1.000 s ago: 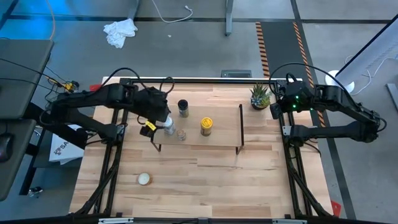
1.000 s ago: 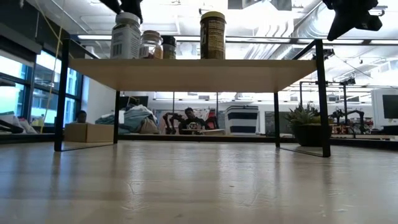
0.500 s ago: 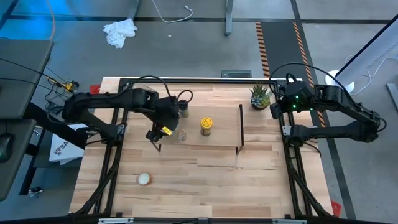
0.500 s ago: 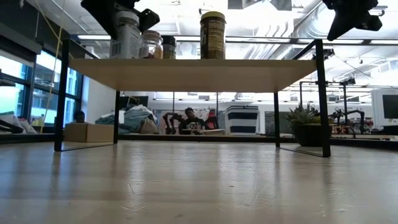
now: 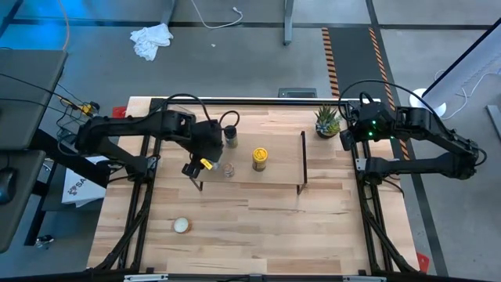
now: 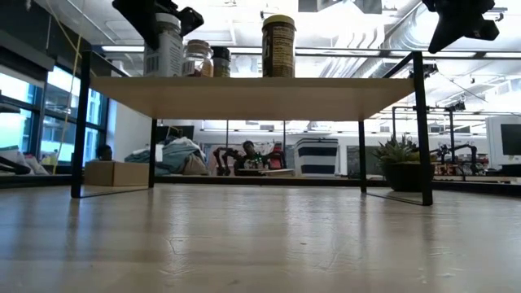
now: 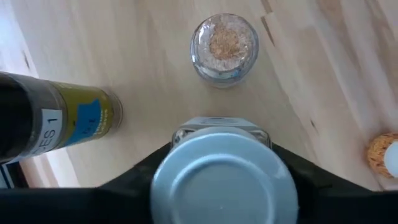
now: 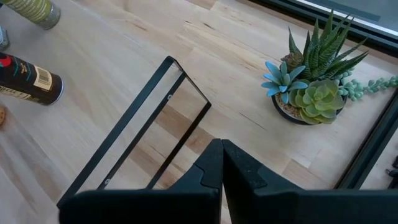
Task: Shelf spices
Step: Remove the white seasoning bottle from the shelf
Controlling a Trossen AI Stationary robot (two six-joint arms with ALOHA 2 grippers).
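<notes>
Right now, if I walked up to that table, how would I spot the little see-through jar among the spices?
Find the shelf, the light-wood plank on black legs across the tabletop. Near its left end, beside the left gripper around the white-capped jar, stands the clear glass jar. It is the shortest one and shows tan powder through its top.

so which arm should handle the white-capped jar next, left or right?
Left. The left gripper already straddles the white-capped jar on the shelf. The right gripper, shut, waits by the plant, far from the jars.
</notes>
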